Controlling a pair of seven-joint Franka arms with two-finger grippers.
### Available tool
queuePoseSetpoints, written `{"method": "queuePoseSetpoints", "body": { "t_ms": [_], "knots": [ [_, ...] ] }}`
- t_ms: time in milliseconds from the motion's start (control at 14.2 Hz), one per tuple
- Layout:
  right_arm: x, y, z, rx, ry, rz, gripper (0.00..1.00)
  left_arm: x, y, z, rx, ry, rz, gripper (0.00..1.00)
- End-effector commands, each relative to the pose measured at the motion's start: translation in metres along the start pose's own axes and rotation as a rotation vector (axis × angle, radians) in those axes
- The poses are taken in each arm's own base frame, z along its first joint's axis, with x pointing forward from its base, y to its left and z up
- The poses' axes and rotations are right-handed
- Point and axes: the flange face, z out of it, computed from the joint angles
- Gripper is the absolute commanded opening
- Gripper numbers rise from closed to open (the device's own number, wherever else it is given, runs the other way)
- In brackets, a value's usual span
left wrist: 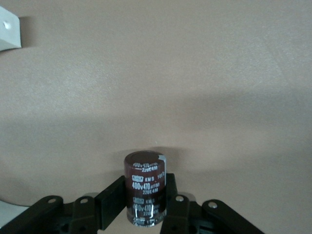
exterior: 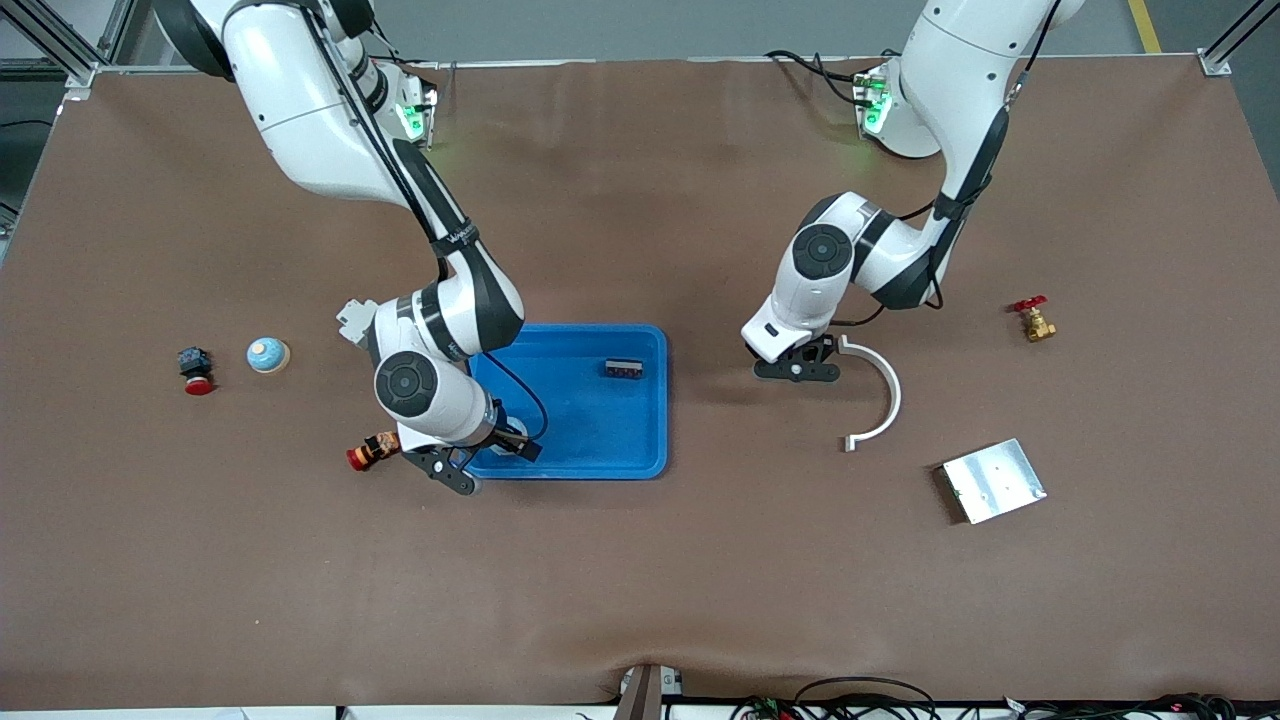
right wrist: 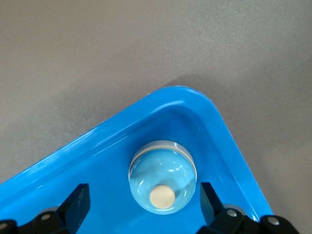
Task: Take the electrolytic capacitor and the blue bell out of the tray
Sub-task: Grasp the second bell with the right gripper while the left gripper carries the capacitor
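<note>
My left gripper (exterior: 797, 366) is low over the bare table, between the blue tray (exterior: 640, 340) and a white curved bracket. In the left wrist view my left gripper (left wrist: 145, 196) is shut on a dark brown capacitor (left wrist: 145, 178) with white print, held upright between both pads. My right gripper (exterior: 487, 461) is over the tray corner nearest the front camera, at the right arm's end. In the right wrist view my right gripper (right wrist: 144, 201) is open, its fingers apart on both sides of a pale blue bell (right wrist: 162, 181) that sits in that corner of the tray (right wrist: 185, 97).
A second blue bell (exterior: 268, 355) and a red push button (exterior: 197, 371) lie toward the right arm's end. A red-tipped part (exterior: 371, 451) lies beside my right gripper. A black part (exterior: 623, 369) lies in the tray. The bracket (exterior: 884, 390), a metal plate (exterior: 993, 480) and a brass valve (exterior: 1035, 322) lie toward the left arm's end.
</note>
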Motion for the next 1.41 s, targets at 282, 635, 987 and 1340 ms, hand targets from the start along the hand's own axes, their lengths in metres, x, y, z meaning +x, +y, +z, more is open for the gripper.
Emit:
{"method": "queuePoseSetpoints", "body": {
  "t_ms": [282, 635, 987, 1340],
  "knots": [
    [-0.002, -0.001, 0.016, -0.020, -0.021, 0.007, 1.00, 0.013, -0.032, 0.002, -0.014, 0.016, 0.065, 0.00],
    [-0.003, 0.001, 0.018, -0.029, -0.027, 0.000, 1.00, 0.025, -0.070, 0.014, -0.014, 0.010, 0.099, 0.00],
    [0.000, 0.004, 0.001, -0.046, -0.056, 0.001, 0.10, 0.036, -0.080, 0.016, -0.017, 0.016, 0.101, 0.00],
    [0.015, 0.015, -0.074, -0.024, -0.080, -0.024, 0.04, 0.047, -0.084, 0.016, -0.021, 0.028, 0.091, 0.00]
  ]
}}
